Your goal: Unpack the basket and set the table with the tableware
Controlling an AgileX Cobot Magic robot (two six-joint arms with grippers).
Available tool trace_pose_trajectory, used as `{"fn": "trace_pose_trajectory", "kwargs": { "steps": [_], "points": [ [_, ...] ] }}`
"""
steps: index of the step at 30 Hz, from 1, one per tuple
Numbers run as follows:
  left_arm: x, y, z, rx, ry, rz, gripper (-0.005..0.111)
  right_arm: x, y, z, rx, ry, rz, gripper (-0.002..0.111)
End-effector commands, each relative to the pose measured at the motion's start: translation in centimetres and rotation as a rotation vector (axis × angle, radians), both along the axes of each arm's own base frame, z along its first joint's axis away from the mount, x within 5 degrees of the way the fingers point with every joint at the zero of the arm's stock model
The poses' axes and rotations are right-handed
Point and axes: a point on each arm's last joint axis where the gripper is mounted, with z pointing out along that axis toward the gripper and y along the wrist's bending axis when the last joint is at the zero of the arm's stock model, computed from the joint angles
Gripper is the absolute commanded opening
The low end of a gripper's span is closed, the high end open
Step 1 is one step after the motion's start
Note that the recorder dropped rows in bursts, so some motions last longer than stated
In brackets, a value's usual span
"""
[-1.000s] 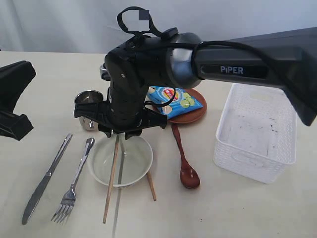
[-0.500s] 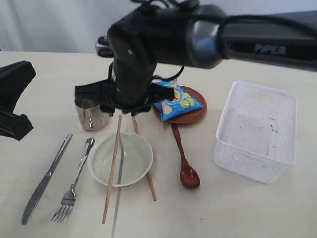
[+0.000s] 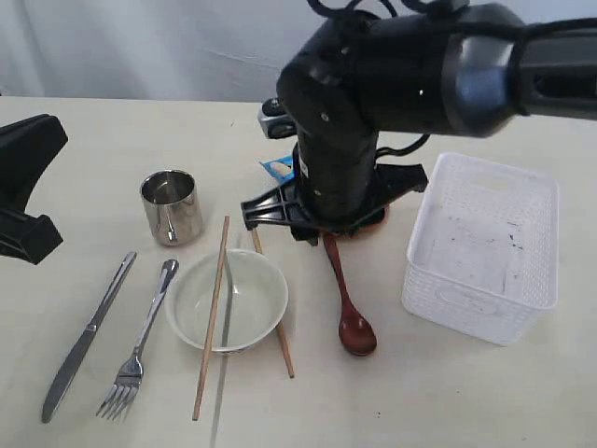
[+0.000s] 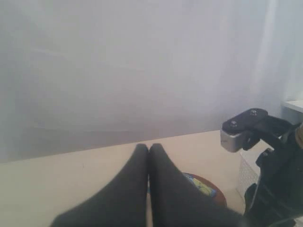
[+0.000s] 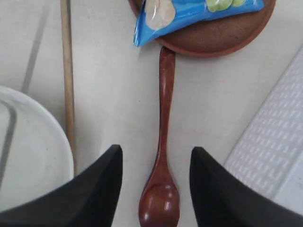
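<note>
The right gripper [image 5: 155, 158] is hanging over the table's [image 3: 448, 401] middle with its jaws spread and pinching nothing. The wooden spoon [image 5: 163, 142] is lying lengthwise in the gap below it, so the claw is probably lining up with that handle. The left gripper [image 4: 148, 158] is sitting pressed together at the left edge, apparently parked clear of the working arm. The basket [image 3: 457, 303] is standing empty toward the right edge. The cup [image 3: 172, 207], bowl [image 3: 247, 294], knife [image 3: 86, 336] and fork [image 3: 140, 345] are lying leftward as a place setting, with one of the chopsticks [image 3: 213, 313] resting across the bowl and the other alongside its rim. The plate [image 5: 213, 40] is carrying the blue packet [image 5: 189, 9], and the spoon's handle end is meeting its rim.
</note>
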Motion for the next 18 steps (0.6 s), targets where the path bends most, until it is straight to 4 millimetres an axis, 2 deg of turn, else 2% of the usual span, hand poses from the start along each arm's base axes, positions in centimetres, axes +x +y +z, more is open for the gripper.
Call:
{"fn": "trace_pose_trajectory", "kwargs": {
  "steps": [1,5,6,18],
  "points": [
    [-0.1,0.0,-0.1,0.006,-0.004,-0.004,0.0,0.4,-0.9,-1.8,0.035,-0.014,-0.001,0.033],
    [-0.1,0.0,-0.1,0.006,-0.004,-0.004,0.0,0.2,-0.8,-2.7,0.08,-0.03,0.02,0.003],
    [-0.1,0.0,-0.1,0.006,-0.004,-0.004,0.0,0.2,-0.8,-2.9,0.089,-0.032,0.022,0.0],
    [-0.1,0.0,-0.1,0.006,-0.004,-0.004,0.0,0.5,0.6,-7.1,0.125,0.032,0.014,0.0]
  ]
}}
